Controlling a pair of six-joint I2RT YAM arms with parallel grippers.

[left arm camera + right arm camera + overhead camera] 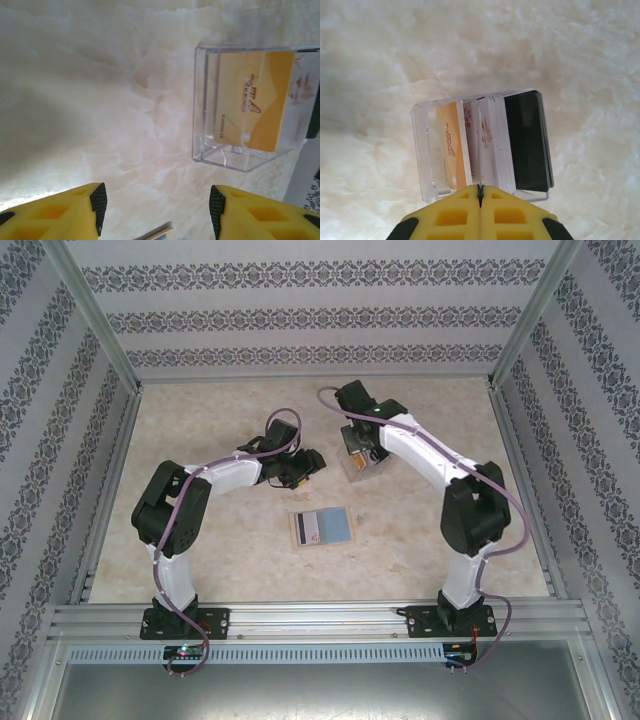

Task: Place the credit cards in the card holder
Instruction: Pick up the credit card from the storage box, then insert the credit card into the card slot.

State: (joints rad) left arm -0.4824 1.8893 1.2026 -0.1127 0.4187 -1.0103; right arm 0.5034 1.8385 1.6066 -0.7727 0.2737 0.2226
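In the overhead view the left tool (298, 474) hovers left of centre over the marbled tabletop (200, 420). Its wrist view shows its yellow fingers (75, 210) spread wide apart and holding nothing. A thin tan-edged strip (155, 233) pokes in at the bottom edge between them; I cannot tell what it is.

Below and just right of that tool, near the centre of the overhead frame, the card holder (322, 528) lies flat on the tabletop, well apart from both tools. Its left half looks whitish with a small mark and its right half bluish-grey. A card lies on it.

Further right, above the holder, a clear box (366, 468) holds the credit cards (490, 145) standing on edge: an orange-yellow card (450, 150) at the left, white ones in the middle, a black card (527, 140) at the right. The right tool (358, 454) sits directly over this box. Its wrist view shows the yellow fingers pressed together at the bottom edge, right above the white cards. I cannot tell whether a card is pinched in the seam.
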